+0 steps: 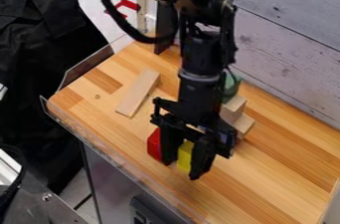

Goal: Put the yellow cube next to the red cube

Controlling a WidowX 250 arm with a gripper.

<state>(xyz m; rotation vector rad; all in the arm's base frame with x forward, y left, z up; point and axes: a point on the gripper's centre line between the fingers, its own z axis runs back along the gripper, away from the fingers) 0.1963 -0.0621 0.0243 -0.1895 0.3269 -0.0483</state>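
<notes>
No readable text, labels, brands, numbers or signs on anything.

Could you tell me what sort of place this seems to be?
Probably a robotics lab: a black robot arm stands over a wooden tabletop, with a yellow cube and plain wooden blocks on it.
</notes>
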